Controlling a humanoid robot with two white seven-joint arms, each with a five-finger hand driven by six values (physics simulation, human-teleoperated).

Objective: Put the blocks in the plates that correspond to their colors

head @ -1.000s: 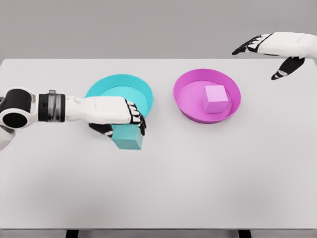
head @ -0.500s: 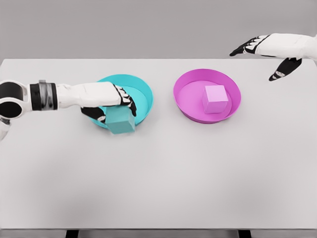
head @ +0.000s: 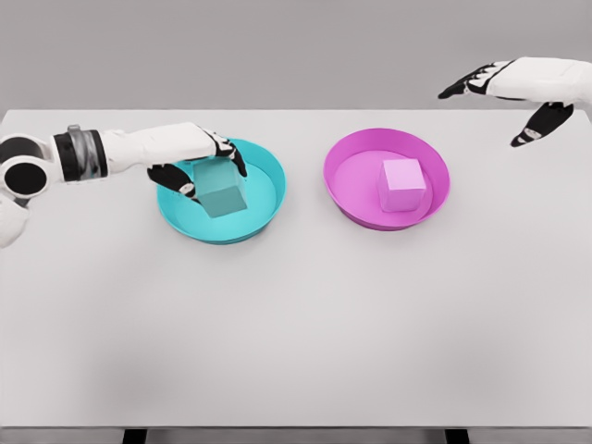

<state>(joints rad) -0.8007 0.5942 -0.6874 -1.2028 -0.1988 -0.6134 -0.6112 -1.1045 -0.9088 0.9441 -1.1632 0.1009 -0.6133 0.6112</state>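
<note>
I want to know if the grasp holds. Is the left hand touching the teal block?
Touching. The head view shows the left hand with fingers curled against the teal block, gripping it over the teal plate.

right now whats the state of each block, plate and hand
teal block: gripped by the left hand, inside the teal plate
teal plate: holds the teal block
pink block: resting in the pink plate
pink plate: holds the pink block
left hand: closed on the teal block
right hand: fingers spread, empty
</note>
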